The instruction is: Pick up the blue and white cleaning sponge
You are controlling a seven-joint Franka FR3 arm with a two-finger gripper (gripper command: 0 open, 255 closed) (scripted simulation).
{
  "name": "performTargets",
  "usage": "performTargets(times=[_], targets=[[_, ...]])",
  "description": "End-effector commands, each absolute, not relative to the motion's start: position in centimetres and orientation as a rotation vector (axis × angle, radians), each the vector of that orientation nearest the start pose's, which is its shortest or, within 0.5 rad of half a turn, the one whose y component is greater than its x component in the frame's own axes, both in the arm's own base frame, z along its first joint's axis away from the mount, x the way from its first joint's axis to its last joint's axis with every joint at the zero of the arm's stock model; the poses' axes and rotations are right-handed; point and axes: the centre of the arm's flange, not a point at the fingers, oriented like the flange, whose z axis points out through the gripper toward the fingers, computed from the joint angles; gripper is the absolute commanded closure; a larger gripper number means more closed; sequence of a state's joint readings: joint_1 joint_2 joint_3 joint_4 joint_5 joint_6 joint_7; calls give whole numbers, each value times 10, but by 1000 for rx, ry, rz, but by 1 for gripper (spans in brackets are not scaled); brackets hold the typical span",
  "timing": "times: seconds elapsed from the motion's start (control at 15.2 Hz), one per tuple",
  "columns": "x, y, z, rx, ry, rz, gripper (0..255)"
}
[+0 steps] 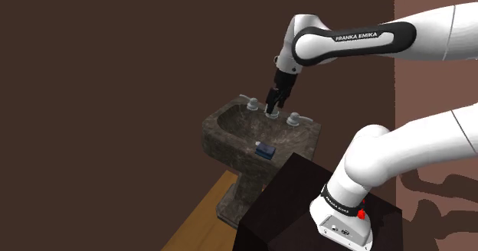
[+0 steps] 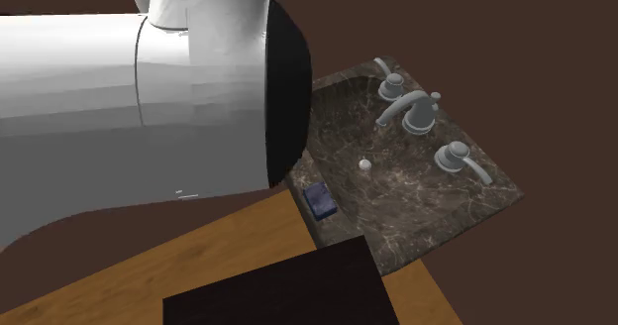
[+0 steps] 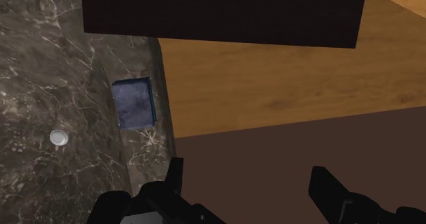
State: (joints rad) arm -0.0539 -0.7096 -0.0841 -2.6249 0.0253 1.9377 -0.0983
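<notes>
A small blue sponge (image 1: 265,150) lies flat on the front rim of a dark marbled sink (image 1: 230,146), on the side nearest the dark stand. It also sits on the sink's rim edge in the second exterior view, sponge (image 2: 320,201), and ahead of the fingers in the wrist view, sponge (image 3: 133,103). My black gripper (image 1: 275,104) hangs above the front side of the sink away from the faucet, well above the sponge. In the wrist view the gripper (image 3: 249,188) is open, with nothing between its fingers.
A grey faucet (image 2: 411,108) with two lever handles (image 2: 458,158) stands along the sink's back edge. A small drain plug (image 2: 364,164) sits in the basin. The dark box stand (image 1: 306,203) is close beside the sink. Wooden floor (image 2: 198,264) lies below.
</notes>
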Motion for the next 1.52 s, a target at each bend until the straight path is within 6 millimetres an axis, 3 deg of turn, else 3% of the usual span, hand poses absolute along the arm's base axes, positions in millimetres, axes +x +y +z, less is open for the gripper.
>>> performTargets(times=[0.0, 1.45], targets=[[337, -56, 445, -3063, 43, -67, 0], [394, -179, 189, -3022, 39, -263, 0]])
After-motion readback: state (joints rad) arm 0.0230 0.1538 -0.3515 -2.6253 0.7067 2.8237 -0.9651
